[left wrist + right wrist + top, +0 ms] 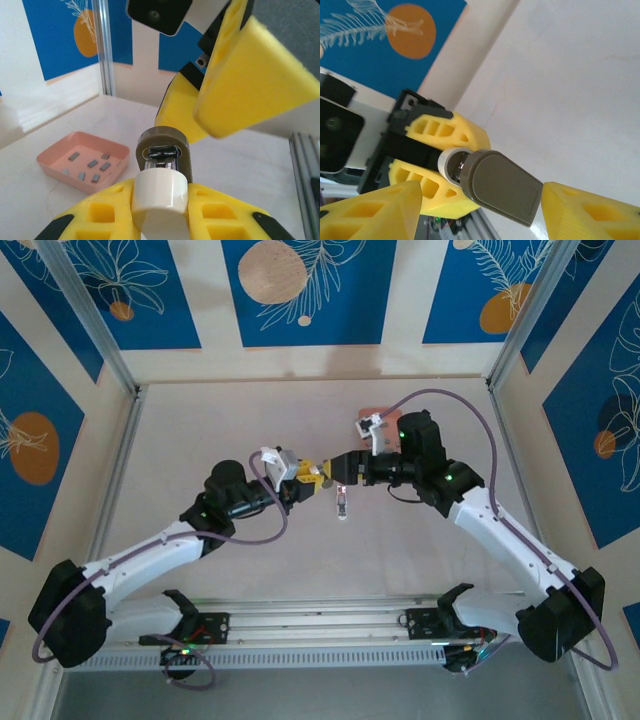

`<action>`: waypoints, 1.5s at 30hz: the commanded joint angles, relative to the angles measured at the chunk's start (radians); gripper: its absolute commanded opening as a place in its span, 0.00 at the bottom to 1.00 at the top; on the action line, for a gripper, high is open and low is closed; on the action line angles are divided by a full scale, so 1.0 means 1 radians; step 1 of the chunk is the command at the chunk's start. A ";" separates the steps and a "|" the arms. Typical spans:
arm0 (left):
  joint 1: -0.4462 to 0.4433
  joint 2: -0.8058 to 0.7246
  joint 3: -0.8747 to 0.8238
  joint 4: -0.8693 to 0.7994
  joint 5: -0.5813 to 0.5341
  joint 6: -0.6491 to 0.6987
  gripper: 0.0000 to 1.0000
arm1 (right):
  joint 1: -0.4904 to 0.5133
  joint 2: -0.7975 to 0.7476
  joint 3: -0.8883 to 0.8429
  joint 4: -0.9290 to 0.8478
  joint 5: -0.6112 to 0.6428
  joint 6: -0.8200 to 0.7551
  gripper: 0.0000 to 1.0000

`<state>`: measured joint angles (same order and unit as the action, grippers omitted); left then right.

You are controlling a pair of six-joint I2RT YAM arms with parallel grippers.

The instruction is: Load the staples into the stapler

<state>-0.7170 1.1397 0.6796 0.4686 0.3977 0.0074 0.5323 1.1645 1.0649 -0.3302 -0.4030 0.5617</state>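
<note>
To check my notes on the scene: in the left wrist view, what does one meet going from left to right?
Salmon-pink plastic tray → small grey-and-white stapler → large yellow finger of the right gripper.

From above, the stapler (335, 481) is a mere speck at mid-desk, too small to read. A glinting bit (343, 508) on the desk (230, 420) just below it can't be named, and the pink tray (372, 412) sits half hidden behind the right arm (420, 445). On the left wrist camera the stapler's lower body vanishes inside the left pincer (160, 215), while the right pincer (190, 122) looms blurred, chopped by the top and right edges.
</note>
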 commanded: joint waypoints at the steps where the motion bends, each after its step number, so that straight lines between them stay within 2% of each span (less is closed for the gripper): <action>1: -0.015 -0.028 0.050 -0.151 0.038 0.166 0.00 | 0.009 0.006 0.033 -0.110 0.005 -0.040 0.65; 8: -0.034 -0.025 0.056 -0.161 0.047 0.192 0.00 | 0.008 0.028 0.038 -0.131 0.022 -0.027 0.64; 12: -0.044 -0.028 0.062 -0.163 0.042 0.193 0.00 | -0.021 0.036 0.018 -0.155 0.049 0.001 0.60; 21: -0.048 -0.032 0.094 -0.173 0.049 0.197 0.00 | -0.118 0.004 -0.149 -0.121 0.019 0.073 0.56; 27: -0.048 -0.030 0.113 -0.151 0.056 0.174 0.00 | -0.127 0.001 -0.265 -0.024 -0.008 0.099 0.56; 31: -0.047 -0.034 0.124 -0.168 0.051 0.174 0.00 | -0.128 -0.079 -0.309 0.019 0.038 0.052 0.57; 35: -0.048 -0.032 0.140 -0.206 0.072 0.183 0.00 | -0.130 -0.198 -0.323 0.053 0.062 -0.140 0.60; 39: -0.047 -0.028 0.146 -0.210 0.123 0.204 0.00 | -0.114 -0.295 -0.328 0.079 -0.013 -0.569 0.60; 42: -0.048 -0.025 0.149 -0.214 0.145 0.213 0.00 | -0.081 -0.304 -0.285 0.016 -0.066 -0.929 0.60; 45: -0.049 -0.021 0.150 -0.220 0.170 0.224 0.00 | -0.048 -0.241 -0.197 -0.087 -0.072 -1.132 0.61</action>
<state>-0.7540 1.1267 0.7952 0.2489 0.5068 0.1982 0.4625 0.8810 0.7925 -0.3271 -0.4240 -0.2043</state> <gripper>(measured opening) 0.208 0.605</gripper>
